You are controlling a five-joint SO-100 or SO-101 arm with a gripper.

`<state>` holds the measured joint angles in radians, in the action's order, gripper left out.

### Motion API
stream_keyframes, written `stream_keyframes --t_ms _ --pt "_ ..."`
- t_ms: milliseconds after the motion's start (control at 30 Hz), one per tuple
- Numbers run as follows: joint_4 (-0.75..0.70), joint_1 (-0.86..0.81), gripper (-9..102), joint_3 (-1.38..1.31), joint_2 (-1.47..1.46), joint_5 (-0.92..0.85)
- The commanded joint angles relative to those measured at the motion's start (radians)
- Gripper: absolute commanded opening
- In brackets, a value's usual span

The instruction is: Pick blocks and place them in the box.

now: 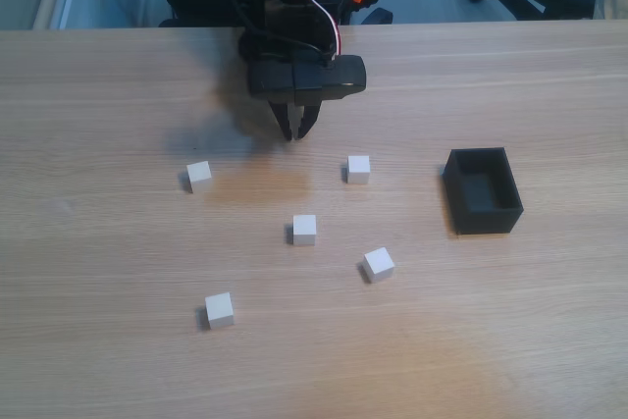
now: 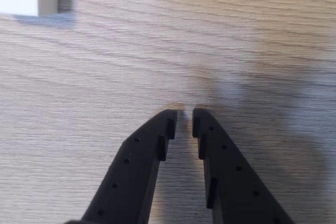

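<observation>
So nearest the camera in the fixed view there's a white cube (image 1: 220,309) at the lower left, then one sitting slightly rotated (image 1: 379,263) right of centre, then one about mid-table (image 1: 305,229). Further back are two more, one on the left (image 1: 199,176) and one (image 1: 359,168) closest to the black box (image 1: 482,189), which sits on the right with nothing in it that I can see. All five are well apart from each other on the wooden table (image 1: 98,360), so no crowding to worry about.

The gripper (image 1: 298,132) hangs at the far side, pointing down, holding nothing. In the wrist view its fingers (image 2: 168,124) are nearly together, just a thin slit between the tips, over bare wood.

My guess on handling: these cubes look light and rigid with matte faces, so they shouldn't slip much. Pinch across two opposite flat sides, squarely, not corner to corner. The rotated one will likely need a wrist turn first. The fingers need to spread before any of that.
</observation>
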<state>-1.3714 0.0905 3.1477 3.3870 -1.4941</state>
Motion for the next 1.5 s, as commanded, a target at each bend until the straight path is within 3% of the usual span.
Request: stream_keyframes --t_ms 0,1167,1467 --pt "-0.055 -0.216 0 0.064 0.025 -0.012" --pt "-0.052 -0.143 0 0.057 0.017 0.008" --pt "-0.009 -0.094 7 -0.143 -0.170 0.054"
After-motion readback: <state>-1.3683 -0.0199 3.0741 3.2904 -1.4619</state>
